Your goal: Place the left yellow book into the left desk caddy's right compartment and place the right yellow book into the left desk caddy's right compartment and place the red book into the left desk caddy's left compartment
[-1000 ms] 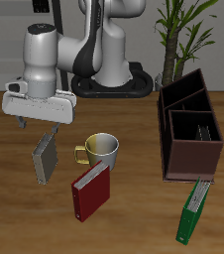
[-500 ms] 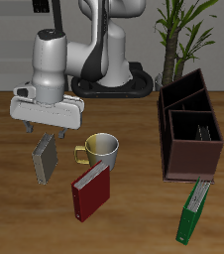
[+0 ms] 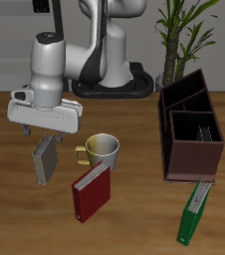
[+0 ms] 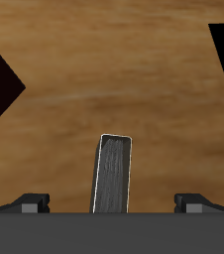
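The right yellow book [image 3: 45, 157], small and grey-covered, stands upright on the table beside a mug. My gripper [image 3: 45, 132] hangs open just above it, and in the wrist view the book [image 4: 112, 174] lies midway between the spread fingers of the gripper [image 4: 114, 202]. The red book [image 3: 90, 189] lies nearer the table's front edge, past the mug. Across the table stands the left desk caddy [image 3: 168, 127], a dark box with several compartments. The left yellow book is in the caddy.
A white and yellow mug [image 3: 103, 148] stands between the grey book and the red book. A long green book [image 3: 194, 210] lies in front of the caddy. A potted plant [image 3: 184, 30] stands behind the caddy.
My gripper has shifted a little toward the mug and come down slightly over the grey book. The books, mug and caddy have not moved.
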